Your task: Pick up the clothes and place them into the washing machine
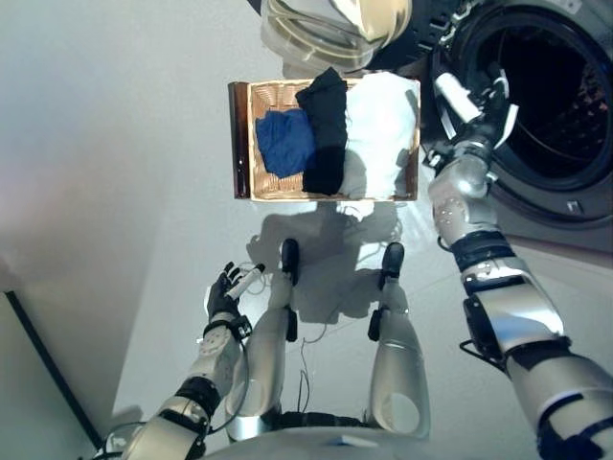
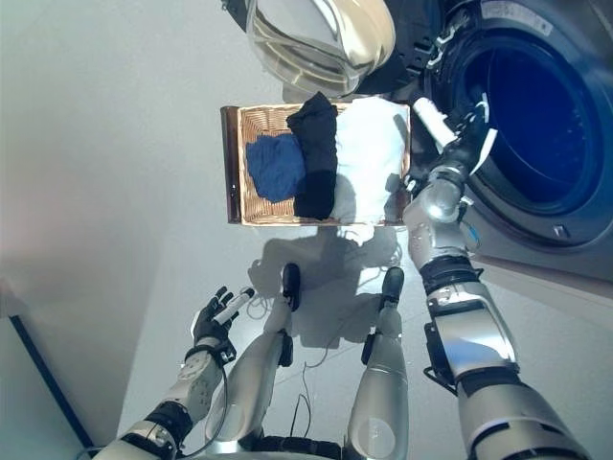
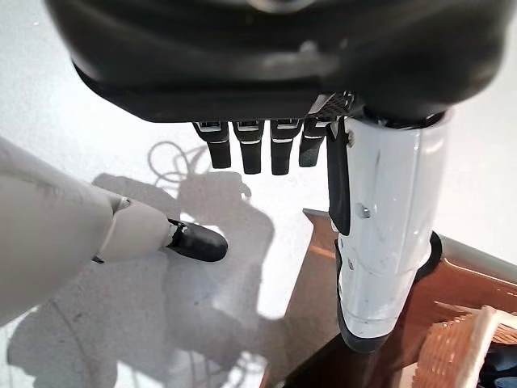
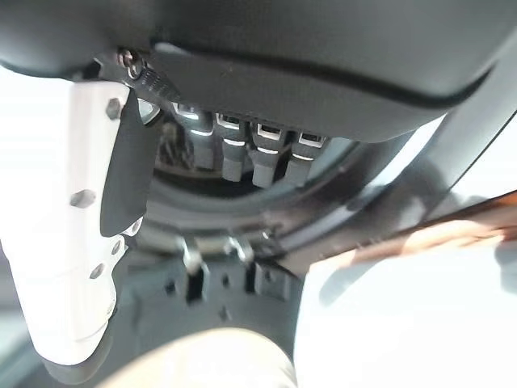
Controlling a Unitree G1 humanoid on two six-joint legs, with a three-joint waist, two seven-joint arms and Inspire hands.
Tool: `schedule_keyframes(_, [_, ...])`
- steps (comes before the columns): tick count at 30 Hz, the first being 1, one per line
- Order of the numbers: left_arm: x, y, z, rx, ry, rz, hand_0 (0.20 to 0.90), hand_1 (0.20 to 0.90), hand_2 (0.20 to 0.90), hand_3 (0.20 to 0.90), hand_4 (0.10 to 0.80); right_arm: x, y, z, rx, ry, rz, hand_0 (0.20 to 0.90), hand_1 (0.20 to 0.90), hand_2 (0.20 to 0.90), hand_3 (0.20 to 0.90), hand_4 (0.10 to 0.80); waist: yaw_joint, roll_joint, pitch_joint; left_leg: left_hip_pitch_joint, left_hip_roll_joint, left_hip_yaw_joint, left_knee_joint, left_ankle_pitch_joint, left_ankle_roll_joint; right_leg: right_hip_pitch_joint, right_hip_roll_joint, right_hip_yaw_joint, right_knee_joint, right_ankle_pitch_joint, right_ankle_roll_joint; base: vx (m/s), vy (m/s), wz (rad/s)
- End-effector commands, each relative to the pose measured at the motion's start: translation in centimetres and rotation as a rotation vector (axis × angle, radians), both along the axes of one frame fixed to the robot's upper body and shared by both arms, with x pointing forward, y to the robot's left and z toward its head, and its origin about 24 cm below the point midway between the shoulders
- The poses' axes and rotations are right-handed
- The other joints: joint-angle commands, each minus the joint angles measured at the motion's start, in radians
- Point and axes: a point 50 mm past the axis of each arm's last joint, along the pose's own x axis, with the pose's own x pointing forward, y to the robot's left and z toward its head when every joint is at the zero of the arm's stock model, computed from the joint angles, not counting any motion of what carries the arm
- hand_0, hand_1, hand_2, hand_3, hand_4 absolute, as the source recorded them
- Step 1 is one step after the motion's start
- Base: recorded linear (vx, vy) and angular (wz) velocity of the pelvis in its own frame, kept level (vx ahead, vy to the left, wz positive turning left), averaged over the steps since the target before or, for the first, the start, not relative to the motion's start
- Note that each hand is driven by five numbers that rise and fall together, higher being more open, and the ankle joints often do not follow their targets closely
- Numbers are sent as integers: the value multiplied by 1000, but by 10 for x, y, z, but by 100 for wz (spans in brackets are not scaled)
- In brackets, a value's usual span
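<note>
A wicker basket (image 1: 247,144) sits on a dark brown box beside the washing machine (image 1: 565,105). It holds a blue garment (image 1: 283,142), a black garment (image 1: 326,129) and a white garment (image 1: 383,129). The machine's door (image 1: 330,29) stands open above the basket. My right hand (image 1: 474,105) is open and empty, raised between the basket's right end and the drum opening; it also shows in the right wrist view (image 4: 89,242). My left hand (image 1: 230,287) is open and empty, low over the floor, well short of the basket; it also shows in the left wrist view (image 3: 380,234).
Pale floor (image 1: 124,192) lies left of and in front of the basket. A dark strip (image 1: 43,364) runs along the lower left. The drum (image 2: 536,115) is dark inside.
</note>
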Motion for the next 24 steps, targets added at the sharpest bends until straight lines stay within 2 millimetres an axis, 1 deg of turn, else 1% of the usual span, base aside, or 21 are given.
schedule_keyframes(1, [-11,26,1,90,-22,64,900,900,900,900,800,-2,12,35,-164,-134,17,900,900,900,900,800,19,-22,-54,-50,69,3,-9,16,-102,-4,-30,93,123,-135,23,0,3,4])
schedule_keyframes(4, [-9,26,3,93,-33,65,900,900,900,900,800,0,15,34,-208,-113,20,900,900,900,900,800,22,-23,-50,-54,70,2,-9,18,-103,-5,-30,91,121,-134,22,-1,8,6])
schedule_keyframes(5, [-9,25,4,94,-41,58,900,900,900,900,800,3,15,34,-272,-81,10,900,900,900,900,800,23,-21,-46,-57,70,1,-9,20,-103,-7,-30,93,122,-134,21,-2,18,4])
schedule_keyframes(7, [-8,26,4,95,-40,61,900,900,900,900,800,4,15,34,-298,-68,3,900,900,900,900,800,23,-20,-45,-58,70,1,-9,20,-103,-8,-30,93,122,-134,20,0,0,0])
schedule_keyframes(9, [-6,26,8,93,-59,67,900,900,900,900,800,7,17,31,-404,-15,-11,900,900,900,900,800,23,-19,-36,-61,71,2,-9,21,-103,-11,-29,92,124,-132,20,0,0,0])
schedule_keyframes(11, [-5,25,10,92,-69,68,900,900,900,900,800,9,17,28,-444,17,-23,900,900,900,900,800,24,-16,-31,-62,72,2,-9,21,-103,-14,-28,93,124,-131,20,0,0,0])
schedule_keyframes(14, [-4,25,11,94,-73,67,900,900,900,900,800,10,18,25,-445,36,-19,900,900,900,900,800,25,-15,-27,-63,71,2,-9,21,-102,-18,-28,94,127,-131,20,0,0,0])
schedule_keyframes(15, [-3,25,12,93,-78,67,900,900,900,900,800,12,18,20,-425,57,-15,900,900,900,900,800,26,-13,-24,-64,70,4,-9,22,-102,-21,-28,96,130,-131,20,0,0,0])
schedule_keyframes(18, [-2,25,13,91,-85,71,900,900,900,900,800,12,18,18,-424,66,-15,900,900,900,900,800,26,-10,-21,-68,69,4,-9,22,-103,-26,-28,97,132,-131,20,0,0,0])
schedule_keyframes(19, [-1,24,14,93,-94,66,900,900,900,900,800,12,17,13,-418,83,-16,900,900,900,900,800,25,-7,-21,-73,68,5,-9,22,-103,-31,-28,98,131,-130,20,0,0,0])
schedule_keyframes(24, [0,25,16,94,-101,70,900,900,900,900,800,13,16,8,-406,106,-14,900,900,900,900,800,27,0,-21,-84,66,6,-9,23,-103,-43,-28,100,130,-130,20,0,0,0])
